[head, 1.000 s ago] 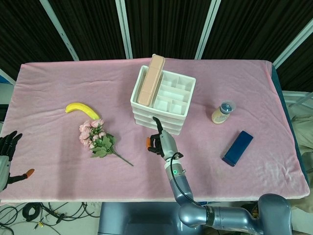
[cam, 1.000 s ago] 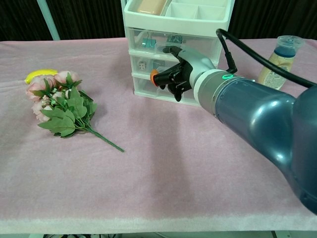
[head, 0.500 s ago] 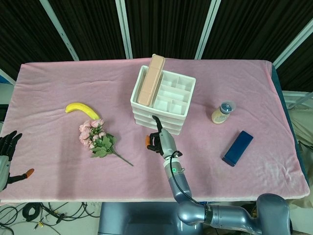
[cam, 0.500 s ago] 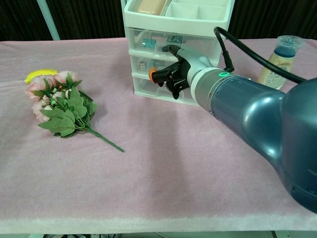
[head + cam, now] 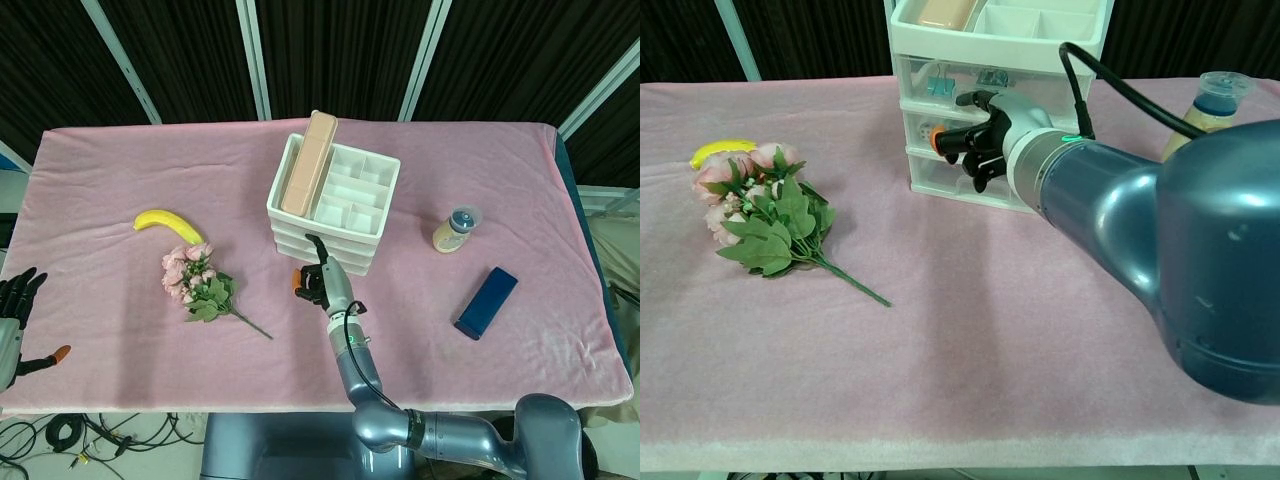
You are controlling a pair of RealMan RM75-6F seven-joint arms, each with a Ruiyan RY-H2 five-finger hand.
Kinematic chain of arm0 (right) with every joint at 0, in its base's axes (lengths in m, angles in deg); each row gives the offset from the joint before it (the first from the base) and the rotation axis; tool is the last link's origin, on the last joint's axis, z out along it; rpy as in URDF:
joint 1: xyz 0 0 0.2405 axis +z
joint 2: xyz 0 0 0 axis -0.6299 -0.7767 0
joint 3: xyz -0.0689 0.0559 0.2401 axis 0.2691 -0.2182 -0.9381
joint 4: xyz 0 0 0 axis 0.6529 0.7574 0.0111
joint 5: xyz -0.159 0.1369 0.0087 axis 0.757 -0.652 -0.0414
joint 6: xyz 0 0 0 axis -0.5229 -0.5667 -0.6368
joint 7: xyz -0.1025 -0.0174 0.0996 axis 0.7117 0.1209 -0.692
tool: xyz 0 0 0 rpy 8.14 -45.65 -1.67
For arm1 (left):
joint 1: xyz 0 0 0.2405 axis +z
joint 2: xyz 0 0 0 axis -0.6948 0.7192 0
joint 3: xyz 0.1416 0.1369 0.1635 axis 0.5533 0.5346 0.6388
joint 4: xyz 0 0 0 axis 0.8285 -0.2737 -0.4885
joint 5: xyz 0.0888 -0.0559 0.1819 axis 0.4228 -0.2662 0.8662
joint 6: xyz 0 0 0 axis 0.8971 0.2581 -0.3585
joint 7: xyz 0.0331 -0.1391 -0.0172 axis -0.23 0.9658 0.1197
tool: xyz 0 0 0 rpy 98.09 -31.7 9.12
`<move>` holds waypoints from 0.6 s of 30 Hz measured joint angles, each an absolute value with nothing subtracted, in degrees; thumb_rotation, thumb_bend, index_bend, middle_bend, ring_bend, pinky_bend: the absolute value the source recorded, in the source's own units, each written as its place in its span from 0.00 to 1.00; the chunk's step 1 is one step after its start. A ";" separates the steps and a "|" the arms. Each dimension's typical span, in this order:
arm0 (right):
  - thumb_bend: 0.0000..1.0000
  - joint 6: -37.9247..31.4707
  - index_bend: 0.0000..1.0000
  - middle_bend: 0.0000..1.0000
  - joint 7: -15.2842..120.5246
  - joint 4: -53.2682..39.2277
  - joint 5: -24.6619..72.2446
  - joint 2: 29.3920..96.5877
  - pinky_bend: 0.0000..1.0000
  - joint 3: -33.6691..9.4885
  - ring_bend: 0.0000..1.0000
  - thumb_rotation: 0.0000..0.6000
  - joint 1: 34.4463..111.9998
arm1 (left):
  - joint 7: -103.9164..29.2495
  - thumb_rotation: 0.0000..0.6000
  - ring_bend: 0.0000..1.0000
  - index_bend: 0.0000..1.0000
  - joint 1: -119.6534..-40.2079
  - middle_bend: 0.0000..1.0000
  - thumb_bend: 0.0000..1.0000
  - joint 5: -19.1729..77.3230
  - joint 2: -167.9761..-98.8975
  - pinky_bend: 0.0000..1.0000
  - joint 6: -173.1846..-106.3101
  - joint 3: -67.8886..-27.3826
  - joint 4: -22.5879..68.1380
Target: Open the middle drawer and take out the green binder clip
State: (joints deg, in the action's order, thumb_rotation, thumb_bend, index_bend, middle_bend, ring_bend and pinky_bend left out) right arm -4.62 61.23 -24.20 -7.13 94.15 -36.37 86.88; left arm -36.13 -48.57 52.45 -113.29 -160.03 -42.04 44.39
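One right hand (image 5: pixel 975 140) at middle drawer (image 5: pixel 930 130), fingers curled, drawer shut

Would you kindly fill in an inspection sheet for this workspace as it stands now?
Surface: pink cloth covers the table, lightly wrinkled.
Job's things: white drawer unit, all drawers closed; green binder clip cannot be made out.
Clutter: banana, flower bunch, small bottle, blue case, tan box on the unit's top tray.
Hands: right hand at the middle drawer front, fingers curled, holding nothing visible; left hand over the table's left edge, fingers apart.
Cables: black cable along the right arm; loose cables on the floor.
Surroundings: dark curtains with pale uprights.
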 measured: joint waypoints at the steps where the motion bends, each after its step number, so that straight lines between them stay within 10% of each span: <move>1: 0.53 -4.52 0.04 0.80 60.97 -24.11 -7.44 94.25 0.78 -36.56 0.83 1.00 86.92 | -36.13 1.00 0.00 0.00 -48.57 0.00 0.00 52.43 -113.28 0.00 -160.02 -42.04 44.39; 18: 0.54 -3.90 0.12 0.80 59.54 -27.44 -7.77 93.61 0.78 -36.22 0.83 1.00 86.47 | -36.38 1.00 0.00 0.00 -48.54 0.00 0.00 52.52 -113.32 0.00 -160.10 -41.91 44.48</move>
State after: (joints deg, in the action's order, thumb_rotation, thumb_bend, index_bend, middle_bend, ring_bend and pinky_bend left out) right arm -3.90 59.54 -27.44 -7.77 93.61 -36.22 86.47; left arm -36.38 -48.54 52.52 -113.32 -160.10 -41.91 44.48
